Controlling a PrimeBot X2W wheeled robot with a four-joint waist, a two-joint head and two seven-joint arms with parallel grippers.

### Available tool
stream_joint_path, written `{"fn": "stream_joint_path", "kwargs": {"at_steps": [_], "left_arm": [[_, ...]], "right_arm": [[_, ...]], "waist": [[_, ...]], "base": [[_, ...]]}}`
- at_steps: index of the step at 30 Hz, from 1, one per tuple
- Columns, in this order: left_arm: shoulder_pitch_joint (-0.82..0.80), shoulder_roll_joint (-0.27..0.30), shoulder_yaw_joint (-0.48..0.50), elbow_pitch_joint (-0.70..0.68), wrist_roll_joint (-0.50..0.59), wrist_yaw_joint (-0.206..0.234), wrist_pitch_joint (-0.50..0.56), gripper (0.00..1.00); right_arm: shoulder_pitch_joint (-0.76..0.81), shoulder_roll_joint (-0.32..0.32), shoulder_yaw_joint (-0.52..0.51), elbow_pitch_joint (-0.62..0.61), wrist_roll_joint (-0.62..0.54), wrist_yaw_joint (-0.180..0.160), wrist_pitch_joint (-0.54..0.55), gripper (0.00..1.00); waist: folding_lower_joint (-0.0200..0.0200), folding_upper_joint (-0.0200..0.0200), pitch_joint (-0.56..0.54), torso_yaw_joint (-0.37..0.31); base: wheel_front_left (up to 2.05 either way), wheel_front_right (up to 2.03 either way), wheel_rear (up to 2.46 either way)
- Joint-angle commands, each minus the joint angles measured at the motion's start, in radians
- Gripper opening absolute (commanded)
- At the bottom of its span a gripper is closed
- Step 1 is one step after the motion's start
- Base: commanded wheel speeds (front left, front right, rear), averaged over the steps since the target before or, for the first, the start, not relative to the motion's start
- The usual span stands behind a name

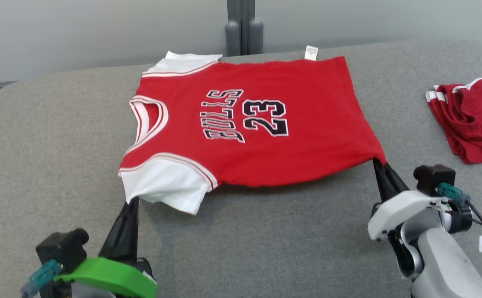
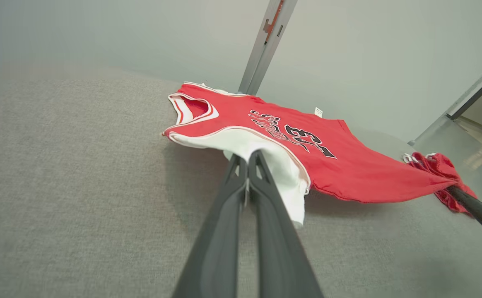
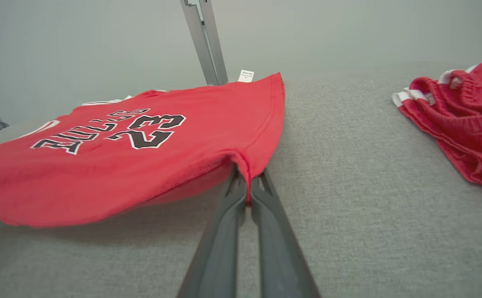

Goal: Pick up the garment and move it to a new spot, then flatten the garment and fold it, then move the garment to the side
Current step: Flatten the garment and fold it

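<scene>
Red jersey [image 1: 266, 124] spread on grey table [image 1: 59, 145], near edge lifted: left gripper [image 1: 133, 203] pinched tight on white sleeve [image 1: 162, 186], right gripper [image 1: 378, 163] clamped on hem corner, probably tensioning it flat for folding, red shorts [image 1: 473, 120] well apart

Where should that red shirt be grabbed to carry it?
By its two near corners, coming from the robot's side: the white sleeve and the bottom hem corner. The shirt lies spread sideways, so those thin edges face the robot. The left gripper and right gripper are shut on them, which looks sensible.
</scene>
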Motion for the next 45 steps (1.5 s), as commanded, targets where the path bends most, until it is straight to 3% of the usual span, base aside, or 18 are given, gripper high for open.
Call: {"fn": "stream_joint_path", "kwargs": {"at_steps": [1,10,15,27,38,45], "left_arm": [[0.05,0.007,0.002,-0.04,-0.008,0.017,0.011,0.0],[0.258,0.04,-0.007,-0.207,-0.01,0.08,0.083,0.0],[0.264,0.043,-0.017,-0.215,-0.011,0.08,0.096,0.0],[0.008,0.038,-0.063,-0.011,0.015,0.011,0.106,0.0],[-0.358,-0.013,-0.102,0.345,0.065,-0.061,0.053,0.0],[-0.505,-0.046,-0.094,0.547,0.071,-0.074,-0.023,0.0]], "right_arm": [[0.061,-0.005,-0.012,-0.053,0.007,-0.001,0.025,0.0],[0.378,0.024,-0.1,-0.445,-0.017,-0.001,0.253,0.0],[0.443,0.031,-0.107,-0.542,-0.027,-0.001,0.353,0.0],[0.292,0.028,-0.075,-0.383,-0.009,-0.001,0.475,0.0],[0.051,0.018,-0.109,-0.226,-0.07,-0.001,0.535,0.0],[-0.05,0.025,-0.116,-0.136,-0.1,-0.001,0.513,0.0]], "waist": [[0.0,0.0,-0.054,0.009],[0.0,0.0,-0.07,0.007],[0.0,0.0,-0.059,0.005],[0.0,0.0,-0.039,0.009],[0.0,0.0,0.015,0.007],[0.0,0.0,0.054,-0.004]], "base": [[0.0,0.0,0.0],[0.0,0.0,0.0],[0.0,0.0,0.0],[0.0,0.0,0.0],[0.0,0.0,0.0],[0.0,0.0,0.0]]}}
